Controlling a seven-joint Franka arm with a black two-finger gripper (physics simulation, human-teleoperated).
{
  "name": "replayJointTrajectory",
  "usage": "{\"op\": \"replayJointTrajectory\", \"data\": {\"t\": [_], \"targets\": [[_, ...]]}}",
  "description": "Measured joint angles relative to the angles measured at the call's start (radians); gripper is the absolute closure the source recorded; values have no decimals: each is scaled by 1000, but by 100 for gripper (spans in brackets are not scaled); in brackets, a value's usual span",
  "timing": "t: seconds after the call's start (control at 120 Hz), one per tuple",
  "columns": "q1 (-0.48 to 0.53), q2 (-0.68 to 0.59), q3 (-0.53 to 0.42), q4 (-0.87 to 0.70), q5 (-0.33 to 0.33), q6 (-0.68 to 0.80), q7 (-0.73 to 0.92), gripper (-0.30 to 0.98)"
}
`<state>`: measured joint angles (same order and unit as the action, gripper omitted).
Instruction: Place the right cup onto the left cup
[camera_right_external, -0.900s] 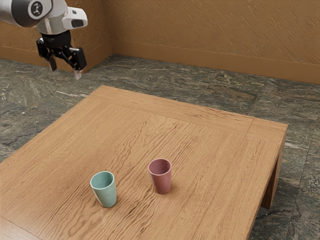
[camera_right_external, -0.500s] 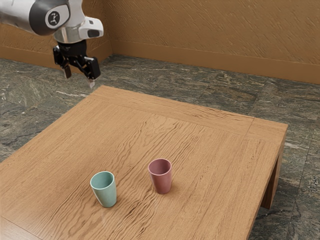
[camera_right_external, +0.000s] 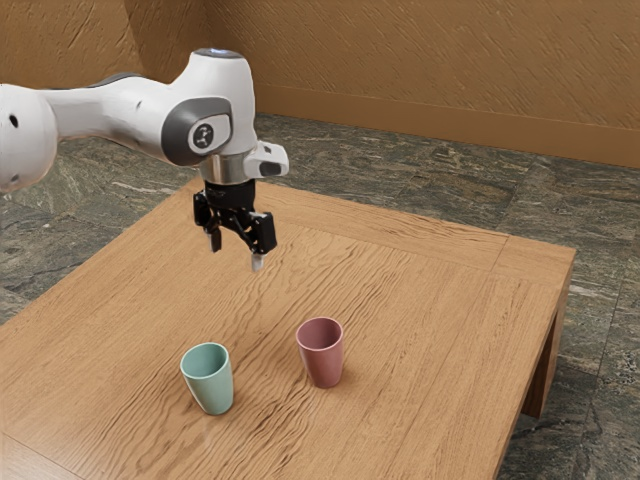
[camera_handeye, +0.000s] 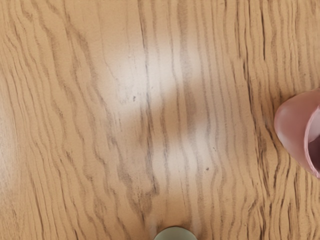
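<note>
High over the table, my gripper (camera_right_external: 235, 257) stands open in the exterior view, nothing between its fingers. Toward that view's bottom, a teal cup (camera_right_external: 210, 380) and a pink cup (camera_right_external: 322, 354) stand upright and apart, the pink one toward the exterior view's right. Both lie lower than the gripper, which touches neither. In the wrist view, part of the pink cup (camera_handeye: 295, 130) shows with its dark inside, and a bit of the teal cup (camera_handeye: 176, 234) is visible.
The wooden table (camera_right_external: 430, 300) carries both cups. Its far edge runs behind the gripper, and a table leg (camera_right_external: 541, 375) shows at the exterior view's right. Stone floor and a brown wall (camera_right_external: 430, 70) lie beyond.
My gripper has moved toward the exterior view's right and lower, from beyond the table's corner to above the table. It has stayed open; both cups stand where they were.
</note>
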<state>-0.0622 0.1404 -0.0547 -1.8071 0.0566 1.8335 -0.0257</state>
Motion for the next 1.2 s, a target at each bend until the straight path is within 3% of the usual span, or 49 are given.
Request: {"op": "replayJointTrajectory", "data": {"t": [0.317, 1.092, 1.2], "targets": [[-4, 52, -66, -100, -48, 114, -59, 0], [-29, 212, -88, -103, -45, 350, -143, 0], [-35, 214, -88, -102, -35, 358, -147, 22]]}}
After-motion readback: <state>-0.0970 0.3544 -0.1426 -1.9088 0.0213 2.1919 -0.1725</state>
